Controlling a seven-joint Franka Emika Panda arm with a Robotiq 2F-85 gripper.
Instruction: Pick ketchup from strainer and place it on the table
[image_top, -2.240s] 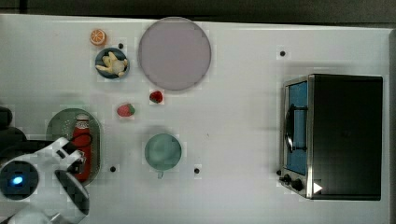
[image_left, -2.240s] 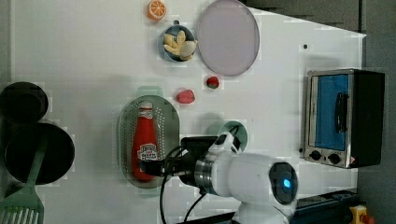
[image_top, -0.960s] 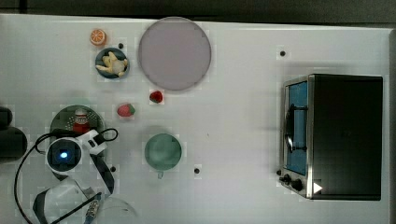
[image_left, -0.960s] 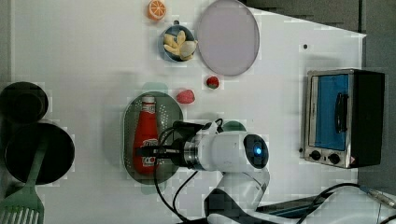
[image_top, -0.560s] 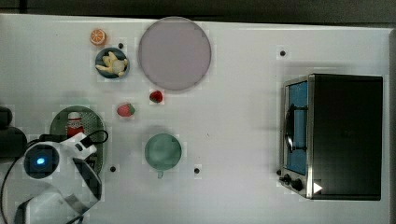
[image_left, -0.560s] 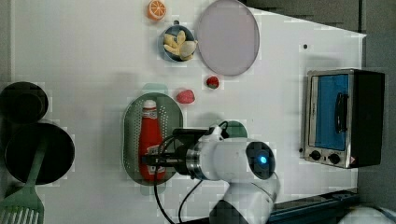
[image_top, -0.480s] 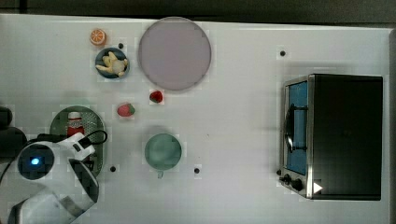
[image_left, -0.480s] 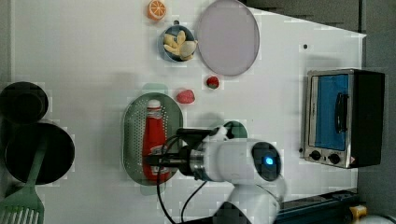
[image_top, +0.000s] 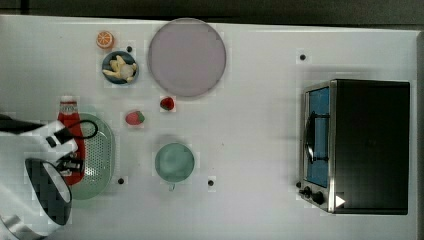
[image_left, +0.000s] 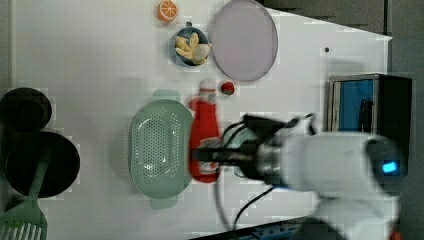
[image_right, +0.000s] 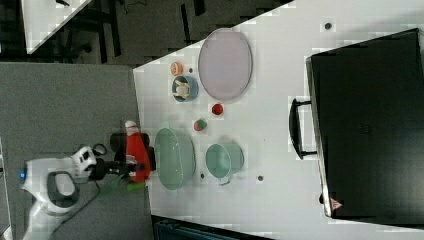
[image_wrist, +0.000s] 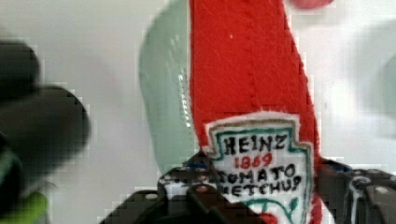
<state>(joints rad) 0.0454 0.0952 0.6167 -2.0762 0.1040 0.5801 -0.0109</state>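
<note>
Ketchup (image_left: 202, 135) in claw (image_left: 210, 156), above bare strainer (image_left: 157, 145).

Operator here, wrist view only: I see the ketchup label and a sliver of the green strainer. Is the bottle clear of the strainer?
Observer: In the left view the strainer has a bare perforated bottom, and the ketchup is held to the left view's right of it.
Operator: What's nearby on the table?
Observer: In the top view a strawberry and a teal cup sit on the table, to the top view's right of the strainer.
Operator: Where's the grip?
Observer: The gripper clamps the end opposite the white cap.
</note>
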